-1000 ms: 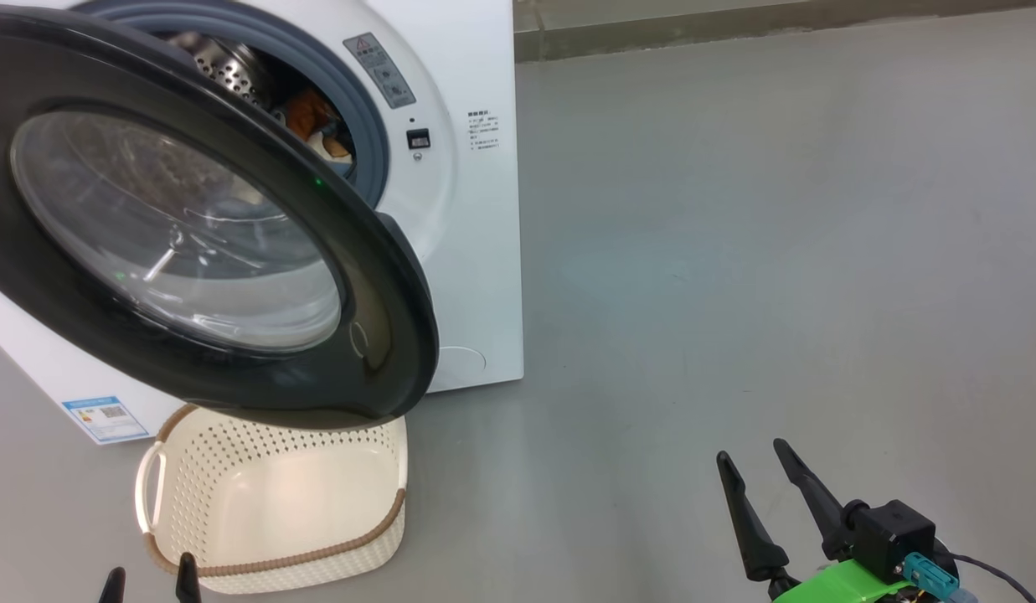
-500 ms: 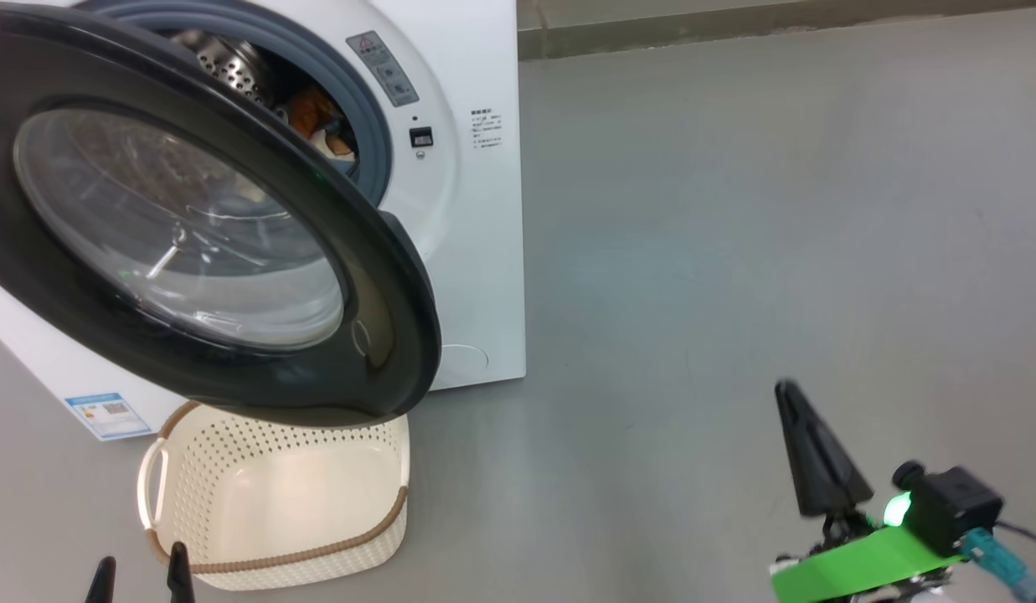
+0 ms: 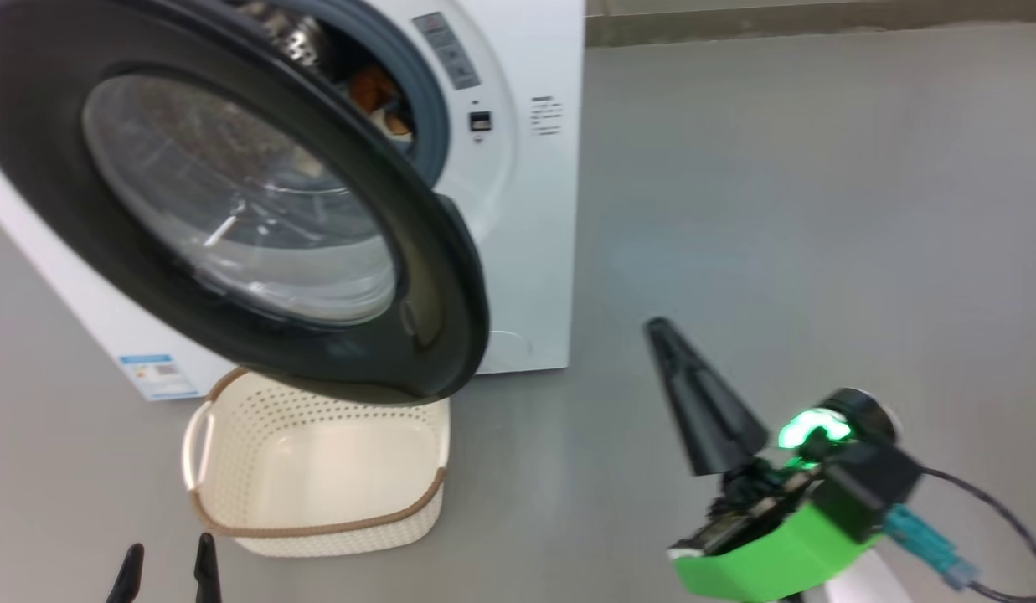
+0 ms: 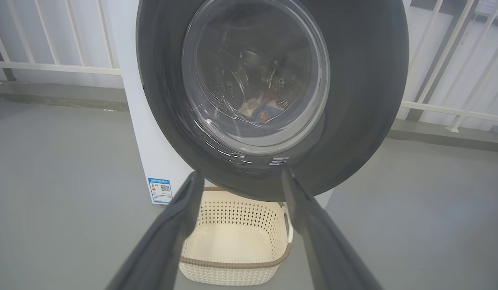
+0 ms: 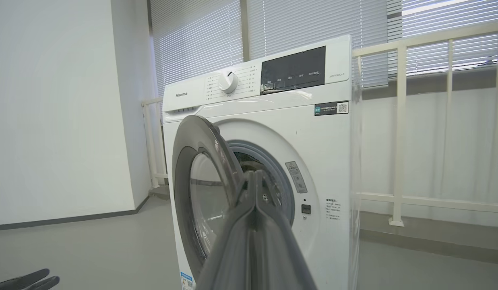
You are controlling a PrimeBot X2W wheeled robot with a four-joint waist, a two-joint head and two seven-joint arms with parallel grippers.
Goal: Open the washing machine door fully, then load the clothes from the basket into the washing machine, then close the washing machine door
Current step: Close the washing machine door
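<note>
- washing machine door stands partly swung out from the washing machine, hinged on its left side; free edge clear of the front panel
- clothes lie inside the drum: orange-brown and cream bits show past the door's edge, and the left wrist view shows them through the glass
- basket sits upright on the grey floor just in front of the machine, partly under the door's lower edge in the head view
- right gripper: fingers pressed flat together, nothing between them; in the air over the floor to the right of the machine, tip aimed toward the door, well apart from it
- left gripper: fingers spread wide, gripping nothing; up in the air, well above and back from the basket, not touching; its wrist view looks at the door glass and basket
- blue energy sticker at the machine's lower front corner, beside the basket
</note>
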